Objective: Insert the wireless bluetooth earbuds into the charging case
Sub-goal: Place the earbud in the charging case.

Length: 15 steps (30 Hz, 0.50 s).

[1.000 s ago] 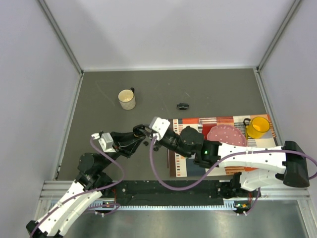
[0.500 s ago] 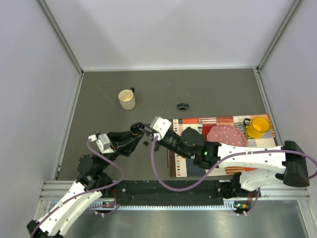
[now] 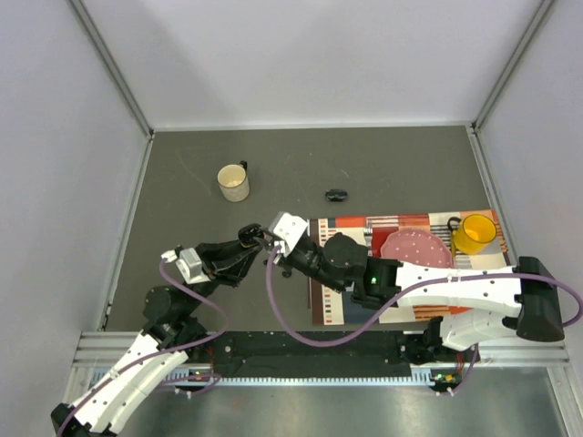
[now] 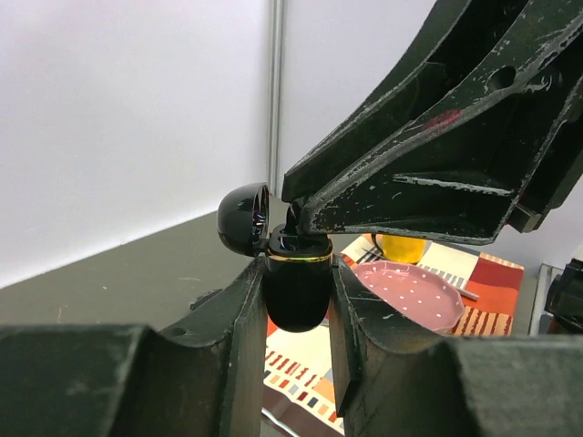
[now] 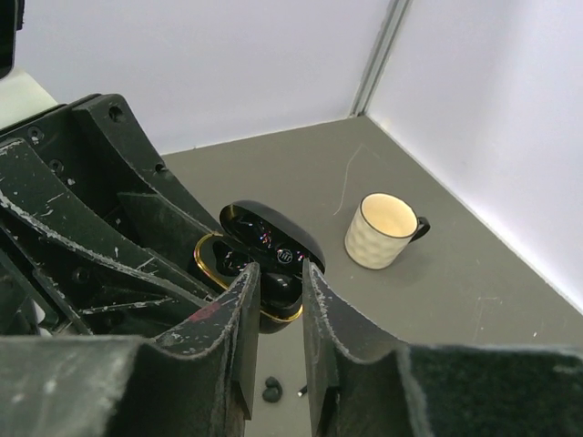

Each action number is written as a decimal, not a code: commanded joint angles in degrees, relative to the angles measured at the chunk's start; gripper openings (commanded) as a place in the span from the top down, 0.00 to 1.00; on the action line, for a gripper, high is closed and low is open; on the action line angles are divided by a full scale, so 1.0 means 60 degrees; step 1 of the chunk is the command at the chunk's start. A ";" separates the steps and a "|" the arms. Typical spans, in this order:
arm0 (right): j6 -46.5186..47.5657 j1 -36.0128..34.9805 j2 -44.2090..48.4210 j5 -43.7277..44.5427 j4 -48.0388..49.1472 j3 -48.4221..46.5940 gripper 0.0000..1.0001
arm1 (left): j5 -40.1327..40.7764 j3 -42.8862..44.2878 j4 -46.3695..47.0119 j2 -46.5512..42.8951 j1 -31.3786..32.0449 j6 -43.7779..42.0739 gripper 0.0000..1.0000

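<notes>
Charging case (image 4: 296,291), lid up, crowds right end effector (image 5: 279,270); cream mug (image 5: 381,230) apparently well clear.

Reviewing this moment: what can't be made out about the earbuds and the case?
- Right wrist view: the right gripper covers the wells of the open charging case, so what sits inside is hidden.
- Top view: the far black item is too small to identify.

Crockery on my bench
Cream ceramic mug (image 3: 233,183) stands alone; pink speckled plate (image 3: 414,247) and yellow ceramic mug (image 3: 475,234) sit on the striped cloth mat (image 3: 383,221).
</notes>
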<state>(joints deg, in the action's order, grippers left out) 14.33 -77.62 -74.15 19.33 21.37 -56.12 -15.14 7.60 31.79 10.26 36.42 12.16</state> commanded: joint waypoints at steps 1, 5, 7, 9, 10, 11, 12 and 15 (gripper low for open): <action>-0.0745 -0.0173 -0.0122 0.0176 -0.1026 -0.0753 0.73 | -0.0158 0.0170 0.1308 -0.0084 -0.0006 -0.0079 1.00; -0.1274 -0.0173 0.0287 0.0016 -0.0838 -0.1032 0.39 | -0.0173 0.0141 0.1191 -0.0128 -0.0006 -0.0079 1.00; -0.1624 -0.0173 0.0681 0.0001 -0.0574 -0.0989 0.27 | -0.0158 0.0097 0.1132 -0.0172 -0.0006 -0.0079 1.00; -0.1859 -0.0158 0.0975 0.0044 -0.0251 -0.0989 0.18 | -0.0158 0.0096 0.1074 -0.0187 -0.0006 -0.0079 1.00; -0.1933 -0.0144 0.1237 0.0088 -0.0221 -0.0989 0.15 | -0.0158 0.0082 0.1045 -0.0201 -0.0006 -0.0079 1.00; -0.1992 -0.0115 0.1385 0.0277 -0.0163 -0.0989 0.14 | -0.0158 0.0096 0.1030 -0.0202 -0.0006 -0.0079 1.00; -0.2268 -0.0027 0.1503 0.0438 -0.0191 -0.0989 0.13 | -0.0173 0.0082 0.1001 -0.0216 -0.0006 -0.0079 1.00; -0.4178 0.0890 0.1898 0.0530 -0.1429 -0.1266 0.11 | -0.0260 0.0111 0.1000 -0.0216 -0.0006 -0.0079 1.00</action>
<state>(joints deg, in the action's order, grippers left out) 2.74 -77.21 -67.13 20.60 17.06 -59.81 -15.77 7.60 34.57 9.82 36.42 12.01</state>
